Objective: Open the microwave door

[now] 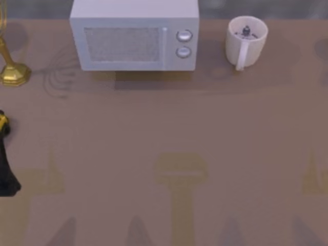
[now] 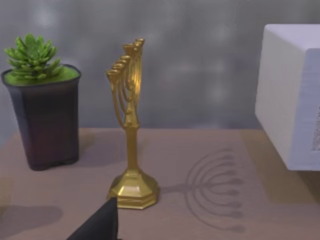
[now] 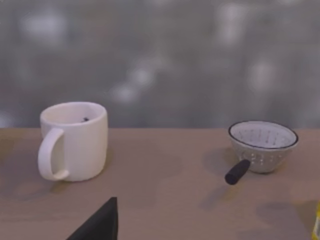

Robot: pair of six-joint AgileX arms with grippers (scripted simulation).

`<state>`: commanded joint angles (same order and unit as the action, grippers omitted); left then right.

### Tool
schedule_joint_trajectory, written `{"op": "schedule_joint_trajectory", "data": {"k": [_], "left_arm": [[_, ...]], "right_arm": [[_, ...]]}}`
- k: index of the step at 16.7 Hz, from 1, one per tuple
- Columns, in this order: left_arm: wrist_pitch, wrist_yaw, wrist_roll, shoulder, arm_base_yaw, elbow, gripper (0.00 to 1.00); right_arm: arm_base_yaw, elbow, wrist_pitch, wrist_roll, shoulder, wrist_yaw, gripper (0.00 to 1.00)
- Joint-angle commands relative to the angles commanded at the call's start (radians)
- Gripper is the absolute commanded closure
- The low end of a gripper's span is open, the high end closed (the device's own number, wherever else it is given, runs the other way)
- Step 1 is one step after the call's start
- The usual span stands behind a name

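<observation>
The microwave [image 1: 134, 15] stands at the back of the table, a little left of centre. Its door [image 1: 122, 44], a light-grey panel with a speckled mesh window, lies flush with the front and is shut. Two silver knobs [image 1: 184, 43] sit on the narrow panel to the door's right. One corner of the microwave [image 2: 290, 95] shows in the left wrist view. My left gripper [image 2: 102, 225] appears only as a dark wedge, well short of the microwave. My right gripper [image 3: 102, 222] shows the same way, in front of a white mug. Neither arm touches the microwave.
A white mug [image 1: 245, 41] stands right of the microwave. A gold candelabrum [image 1: 13, 72] stands at the back left, with a potted succulent [image 2: 42, 115] beside it. A small white colander [image 3: 262, 145] with a black handle sits right of the mug. A black-and-yellow shape [image 1: 6, 154] lies at the left edge.
</observation>
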<state>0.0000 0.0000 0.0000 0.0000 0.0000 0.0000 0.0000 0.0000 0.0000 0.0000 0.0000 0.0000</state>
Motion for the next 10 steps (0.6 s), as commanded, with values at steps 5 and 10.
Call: {"op": "schedule_joint_trajectory", "data": {"k": [5, 10], "left_arm": [[-0.031, -0.003, -0.009, 0.046, -0.016, 0.056, 0.00], [-0.182, -0.026, -0.060, 0.293, -0.090, 0.338, 0.00]], "right_arm": [[0.000, 0.000, 0.000, 0.000, 0.000, 0.000, 0.00], [0.000, 0.000, 0.000, 0.000, 0.000, 0.000, 0.00]]}}
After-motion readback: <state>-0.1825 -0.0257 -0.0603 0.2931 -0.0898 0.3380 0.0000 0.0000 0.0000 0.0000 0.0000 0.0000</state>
